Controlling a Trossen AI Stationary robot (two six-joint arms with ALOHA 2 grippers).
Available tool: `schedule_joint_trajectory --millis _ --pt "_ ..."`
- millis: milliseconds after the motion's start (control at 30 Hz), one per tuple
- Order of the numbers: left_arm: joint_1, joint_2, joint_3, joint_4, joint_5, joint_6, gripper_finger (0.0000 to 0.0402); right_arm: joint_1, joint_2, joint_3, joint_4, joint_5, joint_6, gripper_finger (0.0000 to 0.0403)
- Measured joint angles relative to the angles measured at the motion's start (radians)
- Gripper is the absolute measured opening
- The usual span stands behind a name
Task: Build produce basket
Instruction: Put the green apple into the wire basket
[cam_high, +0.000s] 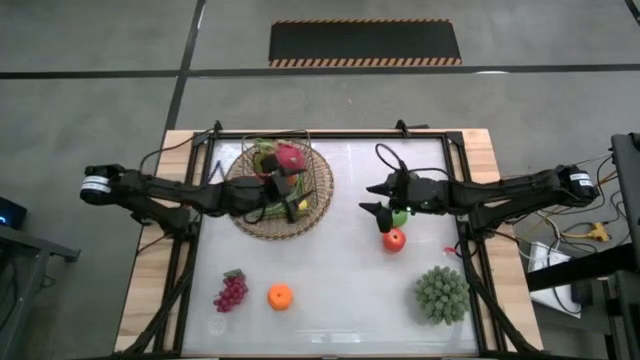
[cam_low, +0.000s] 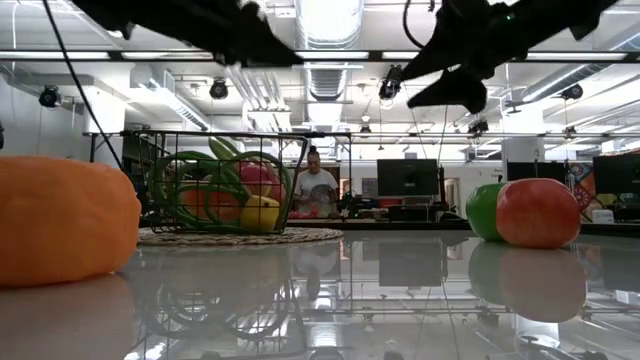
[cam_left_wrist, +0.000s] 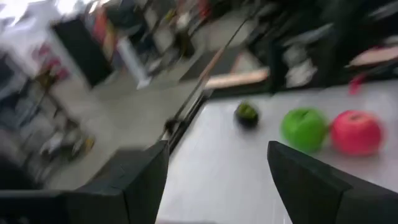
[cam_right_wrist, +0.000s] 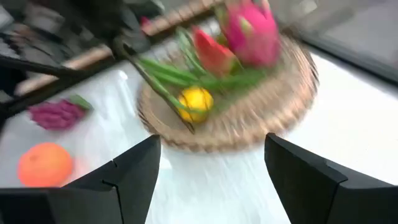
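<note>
The dark wire-mesh basket on a flat, round tan woven mat sits near the far left corner of the white table (cam_high: 330, 290). It holds a pink dragon fruit (cam_high: 290, 157), long green beans (cam_right_wrist: 186, 74), a yellow lemon (cam_right_wrist: 196, 99) and a reddish fruit (cam_right_wrist: 211, 51). The left gripper (cam_high: 288, 197) hangs over the basket's near right part; its two dark fingers (cam_left_wrist: 140, 180) stand apart with nothing between them. The right gripper (cam_high: 378, 198) hovers above the table's middle, just beside a green apple (cam_high: 400, 217) and a red apple (cam_high: 394, 240), which lie touching each other. Its fingers (cam_right_wrist: 134, 171) are likewise spread and empty. Near the table's front left edge lie a bunch of purple grapes (cam_high: 231, 291) and, just to its right, a round orange (cam_high: 280, 296). A large spiky green ball (cam_high: 442, 294) rests towards the near right corner. In the low view, a person (cam_low: 316, 188) shows in the room beyond the table.
</note>
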Motion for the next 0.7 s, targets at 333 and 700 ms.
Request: schedule_joint_trajectory --millis 333,700 --pt "-0.014 -0.083 -0.036 0.109 0.150 0.160 0.0255 0.000 0.150 0.256 -0.691 0.118 0.360 0.0277" --pt "-0.013 -0.118 -0.099 0.144 0.106 0.216 0.0255 0.000 0.366 0.425 -1.062 0.067 0.531 0.0355"
